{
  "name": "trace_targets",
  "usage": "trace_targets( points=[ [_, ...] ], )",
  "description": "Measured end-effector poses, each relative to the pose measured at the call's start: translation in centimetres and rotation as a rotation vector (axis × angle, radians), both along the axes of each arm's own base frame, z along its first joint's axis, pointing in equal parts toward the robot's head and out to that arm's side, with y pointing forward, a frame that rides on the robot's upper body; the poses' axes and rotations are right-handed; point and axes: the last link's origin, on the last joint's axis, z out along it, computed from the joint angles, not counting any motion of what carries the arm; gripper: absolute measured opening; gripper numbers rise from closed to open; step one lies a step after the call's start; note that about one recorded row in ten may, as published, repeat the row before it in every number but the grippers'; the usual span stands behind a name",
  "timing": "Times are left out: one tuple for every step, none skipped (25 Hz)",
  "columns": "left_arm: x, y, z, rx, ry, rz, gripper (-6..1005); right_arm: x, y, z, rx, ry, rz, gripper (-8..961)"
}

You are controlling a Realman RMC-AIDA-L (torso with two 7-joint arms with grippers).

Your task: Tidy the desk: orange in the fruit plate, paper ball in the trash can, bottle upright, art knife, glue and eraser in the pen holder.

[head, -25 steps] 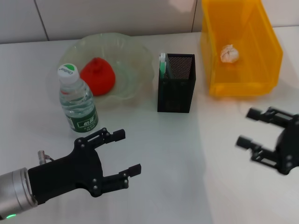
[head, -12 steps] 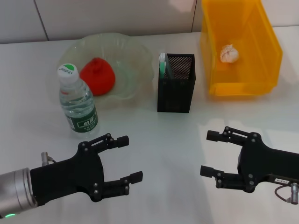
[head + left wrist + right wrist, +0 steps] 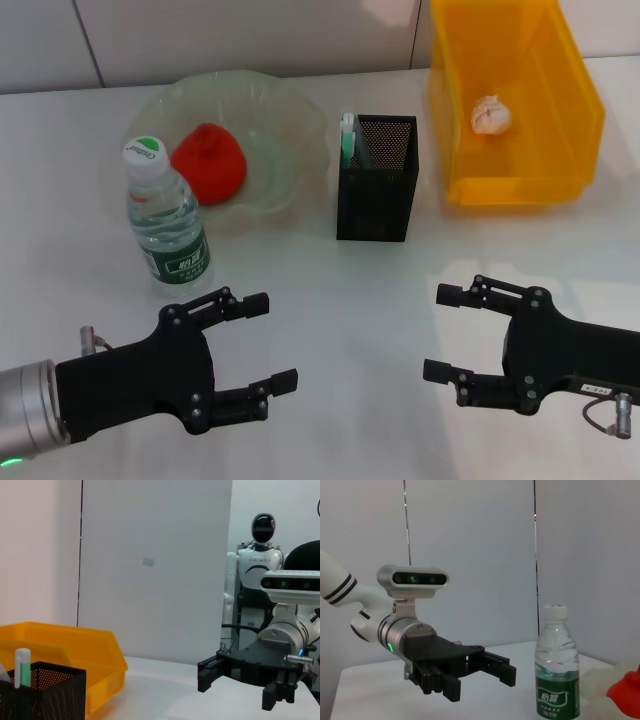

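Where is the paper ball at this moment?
In the head view, the paper ball lies inside the yellow bin at far right, beside the pen holder.

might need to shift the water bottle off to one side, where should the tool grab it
Grip the water bottle around its labelled lower body, coming in level from the front with the open left tool. It stands upright and round, and the fruit plate crowds its far side.

Bottle point(image 3: 167, 221) stands on the tabletop point(image 3: 330, 300) just beyond the left pincer point(image 3: 263, 340); plate point(image 3: 290, 130) behind it; pen holder point(image 3: 376, 180) and bin point(image 3: 515, 150) beyond the right pincer point(image 3: 440, 332).
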Motion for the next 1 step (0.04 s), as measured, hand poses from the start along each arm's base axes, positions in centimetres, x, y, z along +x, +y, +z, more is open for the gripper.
trace_targets(
  points=[
    [-0.09,-0.04,0.06,-0.001,0.001,0.003,830,-0.03,0.03,-0.02,-0.001,0.000,0.001,786]
  ],
)
